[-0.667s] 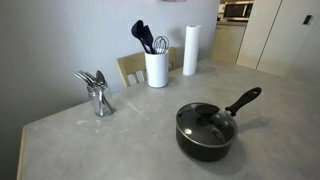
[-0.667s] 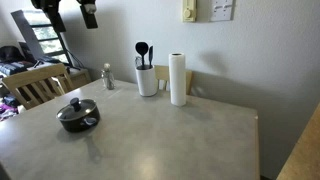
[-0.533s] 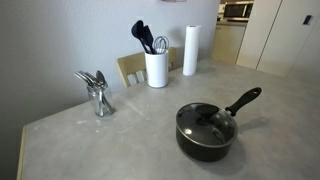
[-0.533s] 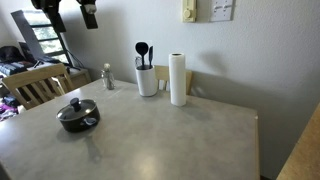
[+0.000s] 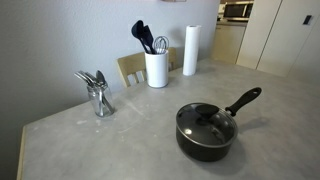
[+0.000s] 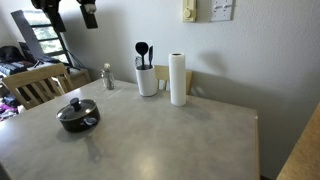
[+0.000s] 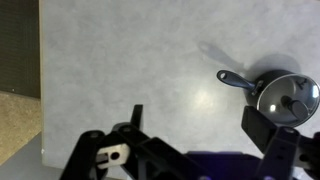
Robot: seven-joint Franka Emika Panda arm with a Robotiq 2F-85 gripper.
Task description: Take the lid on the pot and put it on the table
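Hanging high over a corner of the light grey table [image 6: 180, 130], pointed straight down; jaws of black two-fingered gripper [image 6: 72, 14] spread wide apart.

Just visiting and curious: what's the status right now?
Hand open, high above grey stone-look table. Round clear glass lid sits on small black saucepan. White utensil holder and paper towel roll stand apart from it.

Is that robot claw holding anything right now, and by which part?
Nothing is held. The gripper hangs open and empty; the round clear glass lid sits untouched on the small black saucepan.
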